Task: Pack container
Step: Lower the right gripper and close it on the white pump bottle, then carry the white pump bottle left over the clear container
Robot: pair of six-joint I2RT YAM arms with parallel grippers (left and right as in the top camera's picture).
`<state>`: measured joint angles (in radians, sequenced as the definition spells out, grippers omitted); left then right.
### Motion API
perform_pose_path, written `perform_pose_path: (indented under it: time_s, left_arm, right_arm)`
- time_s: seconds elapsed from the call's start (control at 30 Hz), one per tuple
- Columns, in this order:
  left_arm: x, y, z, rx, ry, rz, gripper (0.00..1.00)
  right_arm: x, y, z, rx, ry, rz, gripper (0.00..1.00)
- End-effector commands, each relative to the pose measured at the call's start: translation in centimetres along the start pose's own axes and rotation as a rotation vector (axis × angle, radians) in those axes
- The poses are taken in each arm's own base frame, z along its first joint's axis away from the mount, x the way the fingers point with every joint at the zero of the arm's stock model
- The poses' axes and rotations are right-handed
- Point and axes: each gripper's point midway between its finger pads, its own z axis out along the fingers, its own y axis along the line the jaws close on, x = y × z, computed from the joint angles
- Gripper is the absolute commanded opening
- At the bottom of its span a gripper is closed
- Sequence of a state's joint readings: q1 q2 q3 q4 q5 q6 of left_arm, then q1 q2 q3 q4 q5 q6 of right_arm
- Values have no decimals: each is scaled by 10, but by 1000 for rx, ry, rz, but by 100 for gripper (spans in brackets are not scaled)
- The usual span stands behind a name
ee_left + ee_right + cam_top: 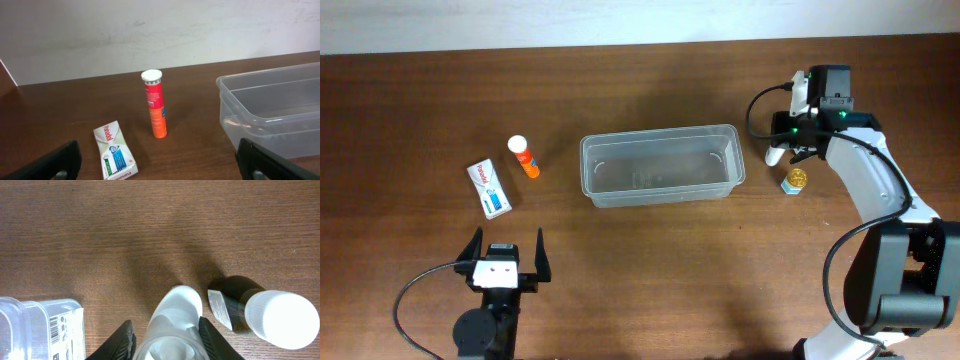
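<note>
The clear container [660, 133] lies in the middle of the table with nothing in it; its rim [260, 80] shows in the left wrist view and a corner [30, 325] in the right wrist view. At its right end my right gripper [782, 150] [167, 340] is shut on a white bottle [175, 310] [775, 155] held above the table. A small dark bottle [282, 317] [794, 181] stands just beside it. My left gripper [508, 243] [157, 167] is open and holds nothing, near the front left edge.
An orange tube with a white cap [524, 157] [156, 107] stands left of the container. A white and blue box [490, 188] [115, 152] lies flat beside it, just ahead of the left gripper.
</note>
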<state>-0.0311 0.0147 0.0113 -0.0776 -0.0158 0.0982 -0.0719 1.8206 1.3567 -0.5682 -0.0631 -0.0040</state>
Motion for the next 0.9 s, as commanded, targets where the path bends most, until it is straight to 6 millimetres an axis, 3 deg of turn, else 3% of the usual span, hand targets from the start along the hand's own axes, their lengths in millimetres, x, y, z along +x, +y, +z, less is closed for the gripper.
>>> perform_pose_path:
  time_s: [0.0,0.23,0.53,0.87]
  left_arm:
    - [1,2,0,-11,0,16,99]
    - [1,2,0,-11,0,16,99]
    - [1,2,0,-11,0,16,99]
    - [1,2,0,-11,0,16,99]
  right_arm:
    - [-4,0,-1,13,-7,-3,31]
    - [-13,1,-8,12,-15,-1,29]
    - [-37,3,-37,8,-26,6,24]
    - [-35,6,-43,-2,-7,14,21]
